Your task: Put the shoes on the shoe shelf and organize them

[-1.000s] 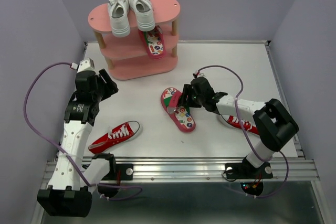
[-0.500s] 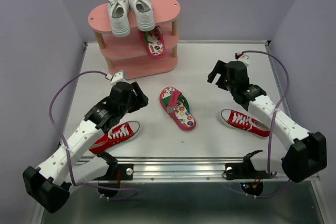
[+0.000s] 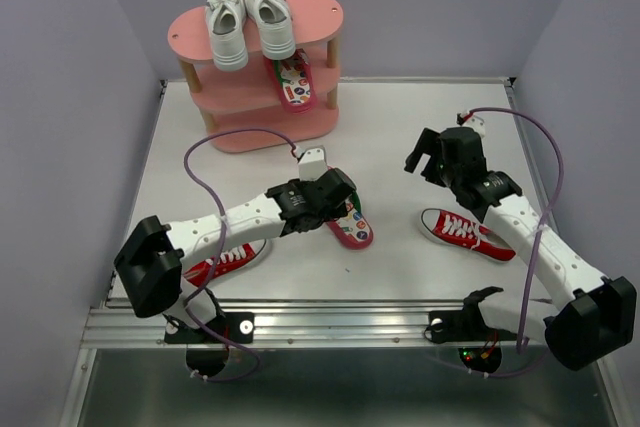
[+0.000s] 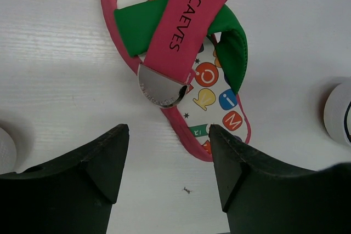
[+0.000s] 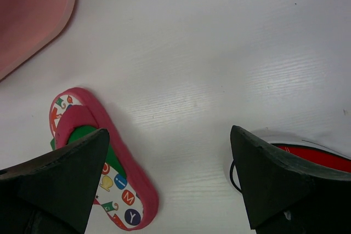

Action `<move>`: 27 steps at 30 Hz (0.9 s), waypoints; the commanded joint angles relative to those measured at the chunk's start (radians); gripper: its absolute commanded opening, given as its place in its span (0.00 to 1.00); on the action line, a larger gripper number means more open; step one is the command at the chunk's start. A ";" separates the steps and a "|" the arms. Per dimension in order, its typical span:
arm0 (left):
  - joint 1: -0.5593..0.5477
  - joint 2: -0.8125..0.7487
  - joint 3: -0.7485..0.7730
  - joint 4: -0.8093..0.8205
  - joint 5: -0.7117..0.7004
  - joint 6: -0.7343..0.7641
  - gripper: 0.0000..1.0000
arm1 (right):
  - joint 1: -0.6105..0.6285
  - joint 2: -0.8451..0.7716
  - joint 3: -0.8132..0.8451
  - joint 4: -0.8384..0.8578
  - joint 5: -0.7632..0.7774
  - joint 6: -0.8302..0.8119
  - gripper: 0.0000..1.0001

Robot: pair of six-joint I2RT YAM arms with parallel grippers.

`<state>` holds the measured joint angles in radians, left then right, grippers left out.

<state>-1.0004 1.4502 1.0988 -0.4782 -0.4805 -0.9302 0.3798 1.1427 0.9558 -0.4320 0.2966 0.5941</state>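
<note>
The pink shoe shelf stands at the back left. Two white sneakers sit on its top board and one patterned flip-flop lies on the middle board. The other flip-flop lies on the table, its end by my left gripper's right finger. My left gripper hangs open just above it. One red sneaker lies near the front left, another at the right. My right gripper is open over bare table between the flip-flop and that red sneaker.
Purple cables loop from both arms over the table. A metal rail runs along the front edge. Lilac walls close in the back and both sides. The shelf's bottom board shows at the upper left of the right wrist view.
My right gripper let go of the flip-flop, opened wide and drew back to the right. My left arm swung from the left side across to above the flip-flop.
</note>
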 commanded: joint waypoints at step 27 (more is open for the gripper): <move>-0.021 0.254 0.019 0.087 -0.193 -0.038 0.60 | -0.002 0.023 -0.034 0.002 -0.014 -0.030 0.97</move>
<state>-1.0260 1.7527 1.1461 -0.4084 -0.6216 -0.9497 0.3798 1.1610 0.9157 -0.4629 0.2882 0.5846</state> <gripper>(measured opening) 0.574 0.972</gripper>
